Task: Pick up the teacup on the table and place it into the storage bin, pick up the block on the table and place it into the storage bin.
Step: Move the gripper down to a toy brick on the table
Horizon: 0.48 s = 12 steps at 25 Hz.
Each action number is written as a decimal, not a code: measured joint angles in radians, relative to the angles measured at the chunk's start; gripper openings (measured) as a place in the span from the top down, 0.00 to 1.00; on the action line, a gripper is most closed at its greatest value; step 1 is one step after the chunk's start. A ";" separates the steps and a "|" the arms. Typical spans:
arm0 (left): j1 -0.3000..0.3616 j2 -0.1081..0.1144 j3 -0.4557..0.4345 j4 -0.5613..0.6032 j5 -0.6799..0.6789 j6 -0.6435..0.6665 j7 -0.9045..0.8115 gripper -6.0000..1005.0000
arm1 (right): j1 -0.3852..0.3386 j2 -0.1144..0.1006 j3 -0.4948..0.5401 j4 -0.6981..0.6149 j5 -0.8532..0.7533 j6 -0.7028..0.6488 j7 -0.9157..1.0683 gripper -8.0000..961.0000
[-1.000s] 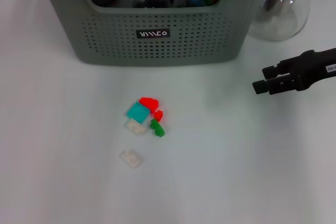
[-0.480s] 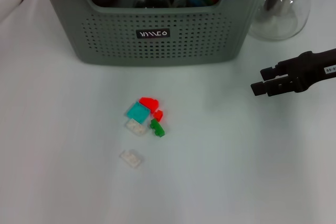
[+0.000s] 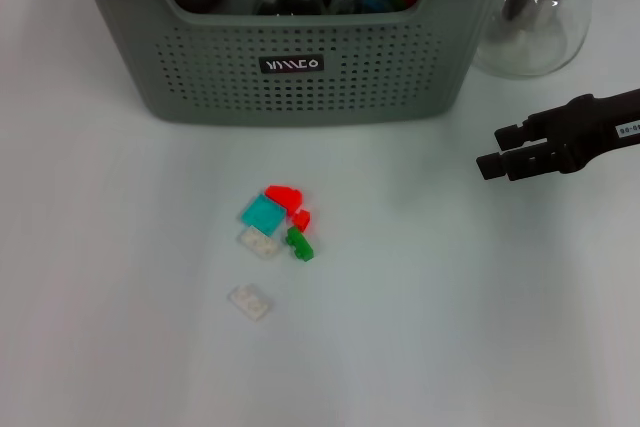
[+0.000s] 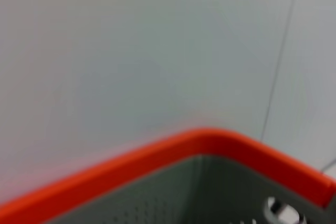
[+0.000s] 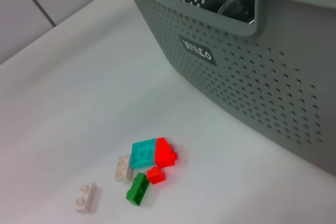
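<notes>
Barely shifted since 1 s ago, right hand (image 3: 487,165), empty and part open, hovers right of blocks. Open wide, descend over green plastic block (image 3: 298,244) on white tabletop (image 3: 450,327); grey-green perforated storage bin (image 3: 300,87) sits far.

1 bin (image 3: 200,77), 6 blocks (image 3: 262,212), 1 glass jug (image 3: 540,17).

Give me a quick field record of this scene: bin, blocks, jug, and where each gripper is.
storage bin: far side of table, holds dark cups
blocks: loose cluster on table in front of the bin; teal, red, green, clear
clear block: apart, nearer the robot
glass jug: right of the bin
right gripper: above table, right of blocks, empty
left gripper: not in view
</notes>
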 joint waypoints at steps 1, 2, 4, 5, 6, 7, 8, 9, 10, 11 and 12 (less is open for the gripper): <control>0.018 0.000 -0.017 0.039 -0.001 0.024 0.000 0.18 | 0.000 0.000 0.000 0.000 0.000 0.000 0.000 0.32; 0.035 -0.001 -0.032 0.078 -0.002 0.049 0.000 0.14 | 0.001 0.000 0.000 0.000 0.000 0.000 0.000 0.32; 0.079 -0.005 -0.060 0.180 -0.006 0.120 -0.001 0.14 | 0.003 0.001 0.000 0.000 0.000 0.001 0.000 0.32; 0.106 -0.006 -0.070 0.243 -0.014 0.171 -0.001 0.14 | 0.004 0.001 0.000 0.000 0.000 0.001 0.000 0.31; 0.126 -0.007 -0.072 0.287 -0.025 0.204 -0.001 0.14 | 0.004 0.001 0.000 0.000 0.000 0.003 -0.001 0.31; 0.153 -0.007 -0.075 0.345 -0.040 0.245 -0.001 0.13 | 0.005 0.001 0.000 0.000 0.000 0.005 -0.002 0.31; 0.186 -0.008 -0.078 0.409 -0.066 0.287 0.002 0.13 | 0.005 0.002 0.000 0.000 0.000 0.006 -0.003 0.32; 0.214 -0.010 -0.086 0.465 -0.093 0.326 0.009 0.13 | 0.006 0.001 0.000 0.000 0.000 0.006 -0.004 0.32; 0.244 -0.014 -0.100 0.531 -0.131 0.370 0.027 0.13 | 0.006 0.002 0.000 0.000 0.000 0.007 -0.005 0.32; 0.274 -0.021 -0.124 0.588 -0.178 0.429 0.061 0.13 | 0.006 0.002 0.000 0.003 0.000 0.007 -0.006 0.32; 0.298 -0.028 -0.146 0.638 -0.221 0.481 0.095 0.14 | 0.006 0.004 0.001 0.005 0.000 0.008 -0.008 0.32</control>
